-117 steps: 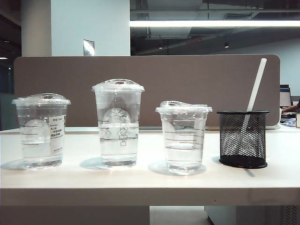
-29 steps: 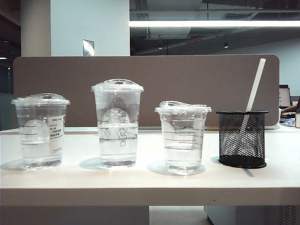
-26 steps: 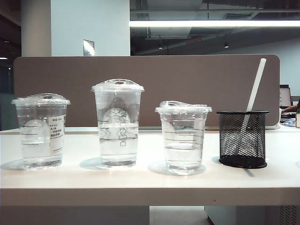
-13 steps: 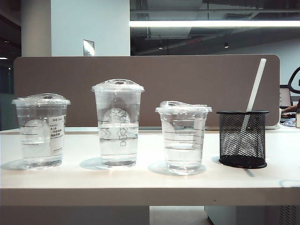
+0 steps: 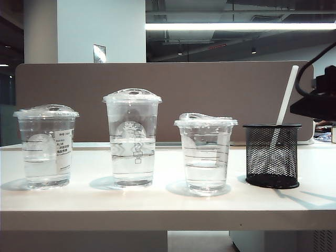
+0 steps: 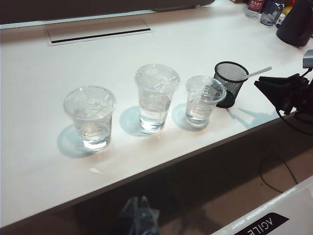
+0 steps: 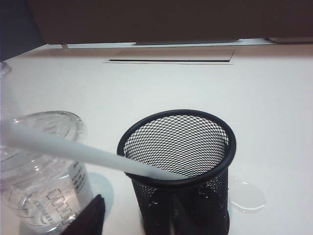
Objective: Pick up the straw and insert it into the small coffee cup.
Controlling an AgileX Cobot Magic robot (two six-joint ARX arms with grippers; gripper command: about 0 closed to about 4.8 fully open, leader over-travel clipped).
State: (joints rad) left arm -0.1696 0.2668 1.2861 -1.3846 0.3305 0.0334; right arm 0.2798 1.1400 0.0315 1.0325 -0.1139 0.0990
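Observation:
The straw (image 5: 287,94), long, thin and white, leans in a black mesh holder (image 5: 272,156) at the right of the table. The small coffee cup (image 5: 205,155), clear with a lid and part full of water, stands just left of the holder. My right gripper (image 7: 132,223) hangs close in front of the holder with its dark fingers (image 7: 90,215) apart and nothing between them. In the right wrist view the straw (image 7: 73,149) slants over the cup's lid (image 7: 49,125). My left gripper (image 6: 140,210) is shut and empty, high in front of the table's edge.
A wider clear cup with a white label (image 5: 46,147) stands at the far left and the tallest clear cup with a round logo (image 5: 132,137) beside it. A brown partition (image 5: 157,100) runs behind the table. A cable slot (image 7: 168,55) lies beyond the holder.
My right arm has come into the exterior view from the right edge, level with the straw's upper part, and casts a shadow on the table. Cups, holder and straw have not moved.

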